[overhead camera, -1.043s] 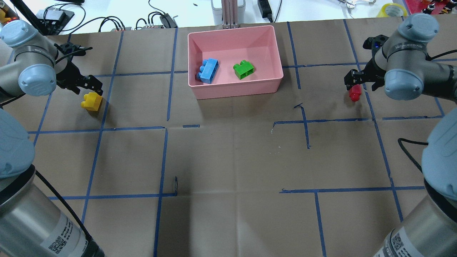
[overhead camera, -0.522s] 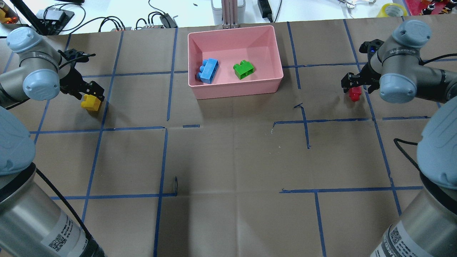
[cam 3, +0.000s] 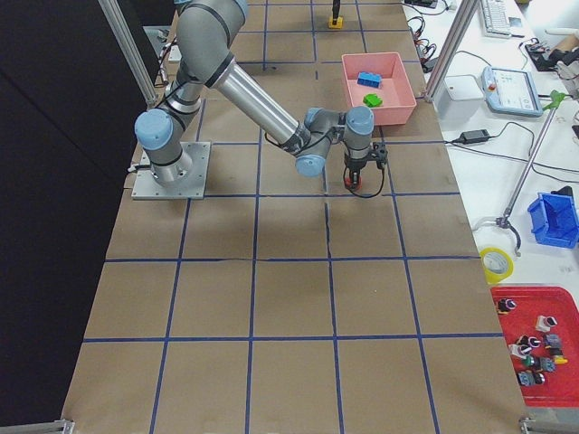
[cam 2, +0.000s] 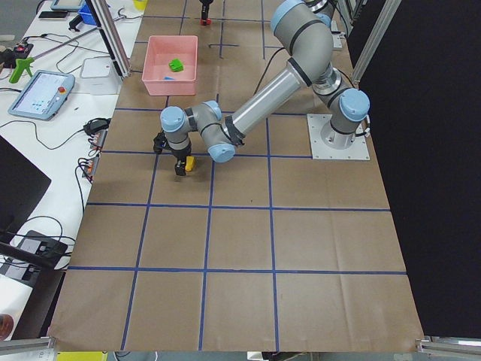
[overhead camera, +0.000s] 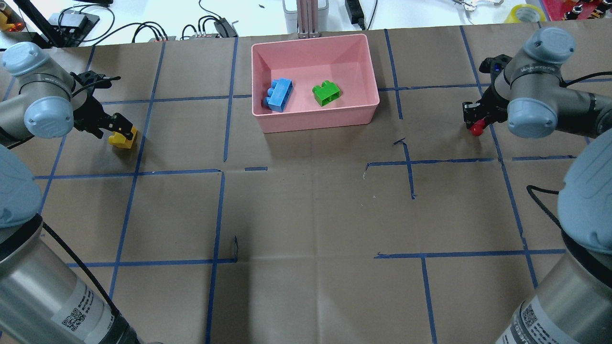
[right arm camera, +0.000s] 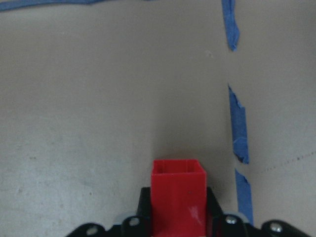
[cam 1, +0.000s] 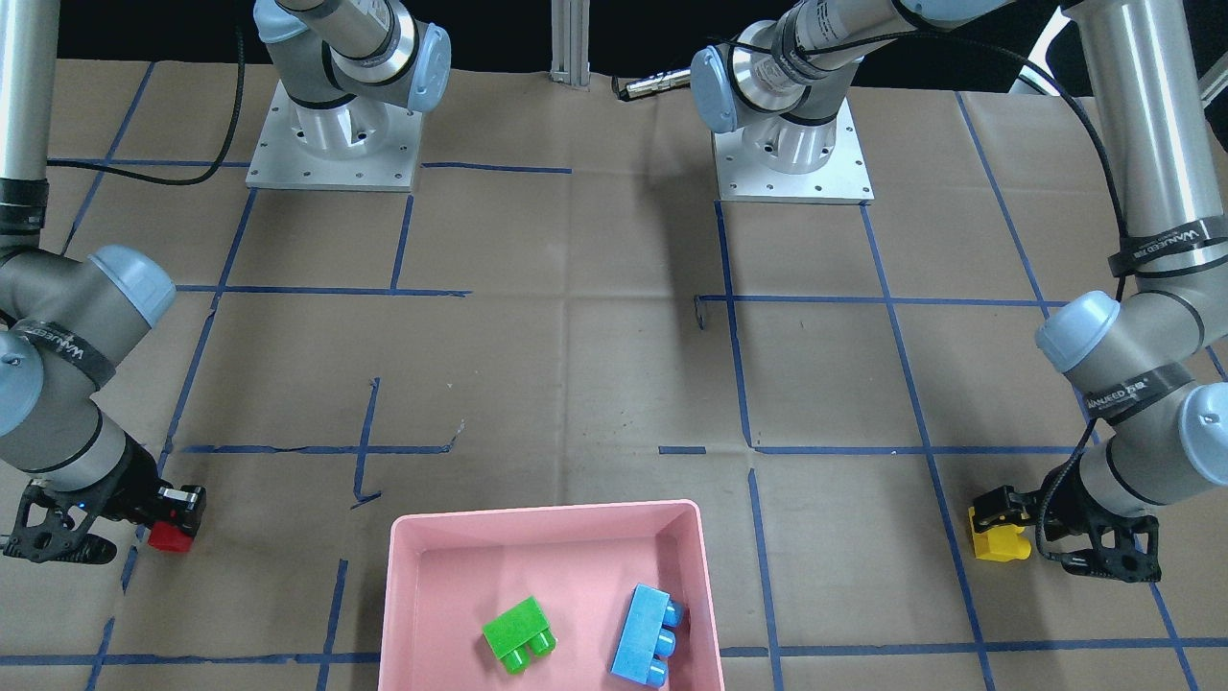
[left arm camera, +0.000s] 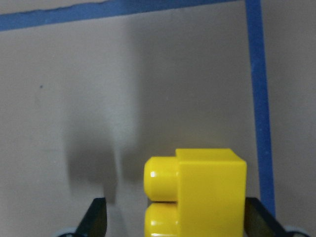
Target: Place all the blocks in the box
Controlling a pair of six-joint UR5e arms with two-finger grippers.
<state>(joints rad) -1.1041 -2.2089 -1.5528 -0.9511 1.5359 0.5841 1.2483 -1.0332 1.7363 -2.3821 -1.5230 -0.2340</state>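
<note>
The left hand (left arm camera: 177, 215), fingers spread, straddles the yellow block (left arm camera: 207, 190) off-centre and may shove it askew on closing; the right hand's (right arm camera: 177, 213) clamp on the red block (right arm camera: 177, 195) may slip.

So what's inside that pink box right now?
The pink box holds a light blue block and a green block, lying apart on its floor. Nothing else shows; only the floor under them is covered.

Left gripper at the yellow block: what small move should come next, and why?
Probably close the left gripper on the yellow block. In the wrist view the block sits between the open fingers, with a gap showing on its stud side. It lies on the table, outside the pink box, so it has yet to be gripped and carried over.
</note>
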